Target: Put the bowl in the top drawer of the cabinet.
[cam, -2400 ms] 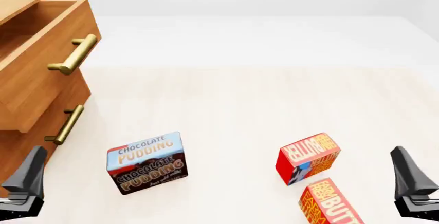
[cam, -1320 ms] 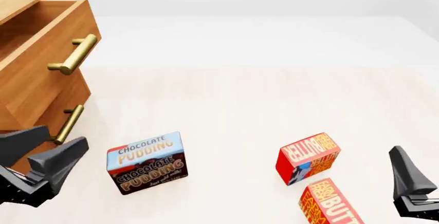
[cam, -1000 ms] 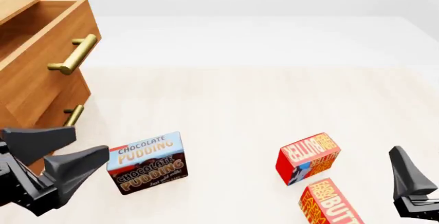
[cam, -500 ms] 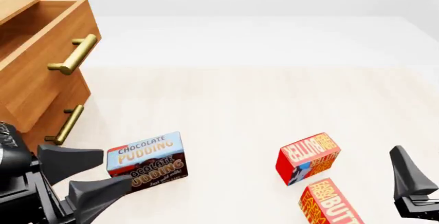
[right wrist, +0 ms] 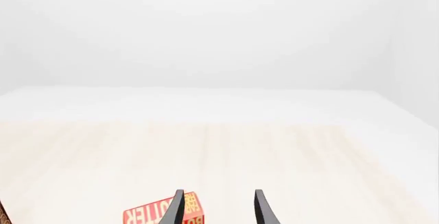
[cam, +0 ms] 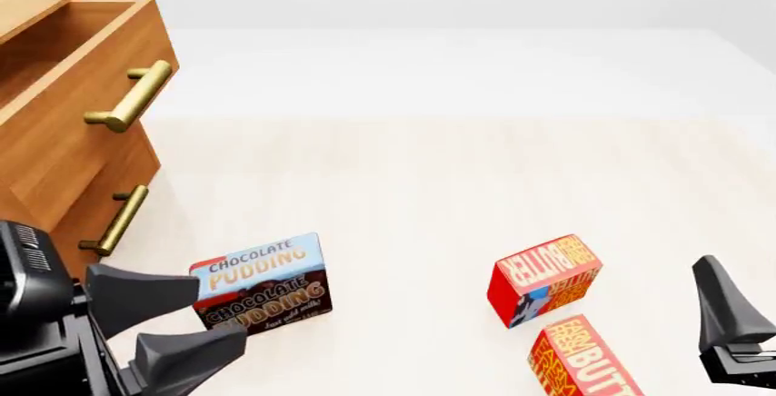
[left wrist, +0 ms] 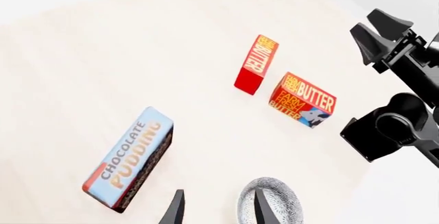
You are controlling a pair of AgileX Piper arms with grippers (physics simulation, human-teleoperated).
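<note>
Bowl (left wrist: 271, 203): seen only in the left wrist view, at the frame edge, just beyond one fingertip of the left gripper (left wrist: 216, 208). It lies near that gripper, on the table's near side. The front view does not show it at all, so its exact place on the table (cam: 401, 178) cannot be fixed from there. Round, so no long axis to align to.

Left gripper (cam: 182, 323): jaws spread apart, nothing between them, hanging low beside the pudding box (cam: 258, 287). Right gripper (cam: 728, 323): only partly in the front view; in its own wrist view the fingers stand apart with nothing held.

Nearer arm, judged: the left, clearly. The right gripper sits well apart, past the two butter boxes.

Cabinet (cam: 49, 223) stands at the left; top drawer (cam: 73, 96) is pulled open, lower drawer (cam: 109, 219) closed. Bowl not yet in the drawer.

Count:
- bowl, one
- pudding box, one
- butter boxes, two (cam: 546, 278) (cam: 582, 355)
- drawers, two
- brass handles, two (cam: 127, 96) (cam: 115, 219)
</note>
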